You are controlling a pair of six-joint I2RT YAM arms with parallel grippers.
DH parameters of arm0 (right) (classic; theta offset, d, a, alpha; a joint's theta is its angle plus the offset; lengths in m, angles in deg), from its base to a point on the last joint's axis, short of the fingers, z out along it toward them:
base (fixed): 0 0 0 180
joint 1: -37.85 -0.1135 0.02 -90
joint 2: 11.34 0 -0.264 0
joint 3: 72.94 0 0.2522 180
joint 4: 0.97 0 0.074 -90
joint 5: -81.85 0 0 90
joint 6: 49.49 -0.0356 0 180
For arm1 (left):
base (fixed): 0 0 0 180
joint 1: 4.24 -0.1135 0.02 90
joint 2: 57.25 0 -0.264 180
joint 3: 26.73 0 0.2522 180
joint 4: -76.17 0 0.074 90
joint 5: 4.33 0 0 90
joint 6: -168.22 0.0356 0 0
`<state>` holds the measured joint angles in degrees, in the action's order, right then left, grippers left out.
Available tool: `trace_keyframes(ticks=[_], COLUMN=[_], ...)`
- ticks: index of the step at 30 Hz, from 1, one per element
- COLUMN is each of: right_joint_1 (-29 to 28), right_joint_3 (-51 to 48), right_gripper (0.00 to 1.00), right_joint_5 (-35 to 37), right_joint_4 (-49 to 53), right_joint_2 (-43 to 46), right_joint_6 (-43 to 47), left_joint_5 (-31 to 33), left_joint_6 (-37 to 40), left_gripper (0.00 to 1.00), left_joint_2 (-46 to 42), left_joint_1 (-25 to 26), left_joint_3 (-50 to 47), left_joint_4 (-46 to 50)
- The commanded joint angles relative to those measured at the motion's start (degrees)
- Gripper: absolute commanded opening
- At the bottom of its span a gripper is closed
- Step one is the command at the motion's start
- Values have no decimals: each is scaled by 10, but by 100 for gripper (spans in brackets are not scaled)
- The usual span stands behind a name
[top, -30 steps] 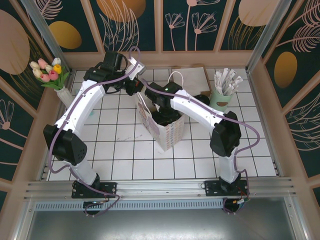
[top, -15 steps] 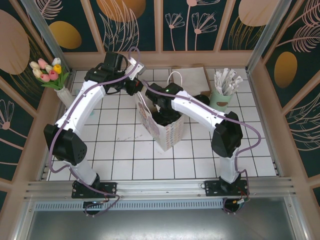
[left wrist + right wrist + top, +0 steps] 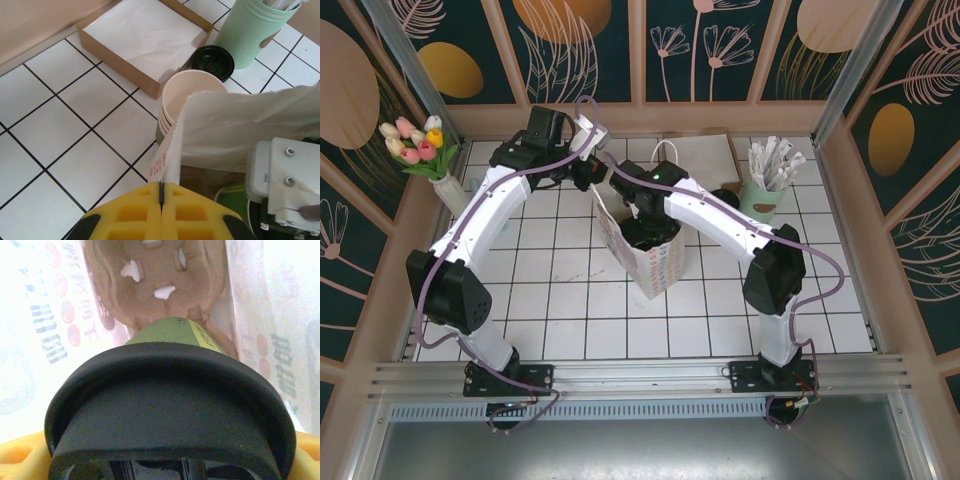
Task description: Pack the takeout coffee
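Observation:
The takeout coffee (image 3: 165,335), a dark green cup with a black lid (image 3: 170,405), sits low inside the white printed paper bag (image 3: 655,262). My right gripper (image 3: 166,452) is shut on it, with yellow fingers (image 3: 17,455) at both sides of the lid. Just beyond the cup a brown pulp cup carrier (image 3: 150,285) lies on the bag's floor. In the top view my right gripper (image 3: 643,220) reaches down into the bag's mouth. My left gripper (image 3: 161,192) is shut on the bag's rim (image 3: 172,160), pinching the back left edge (image 3: 597,178).
Behind the bag stand a stack of cream-lined cups (image 3: 187,95), a loose black lid (image 3: 215,60), a pale mint cup of white sticks (image 3: 765,190) and a flat cardboard box with white paper (image 3: 145,35). A vase of tulips (image 3: 425,150) stands at the far left.
The right arm has edged slightly back and left over the bag, and the bag has shifted a little with it. Both grips stay as they were.

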<state>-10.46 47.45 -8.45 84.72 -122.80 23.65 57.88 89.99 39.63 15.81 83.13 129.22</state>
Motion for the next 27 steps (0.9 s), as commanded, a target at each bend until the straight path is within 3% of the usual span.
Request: trace_keyframes(ticks=[1,9,20,27], right_joint_1=[4,6,9,11], right_joint_3=[-19,-25,-50,-52], right_gripper=[71,72,72,71], right_joint_5=[-7,-3,-3,-6], right_joint_4=[9,13,5,2], right_joint_2=[11,18,35,38], right_joint_6=[-2,1,-1,1], left_joint_5=[10,48,33,18], left_joint_6=[9,-11,-47,-3], left_gripper=[0,0,1,0], left_joint_2=[-2,0,-60,-5], left_joint_1=[-2,-2,-2,-2], left_joint_3=[19,4,-102,-9], left_joint_4=[20,-9,-136,-8])
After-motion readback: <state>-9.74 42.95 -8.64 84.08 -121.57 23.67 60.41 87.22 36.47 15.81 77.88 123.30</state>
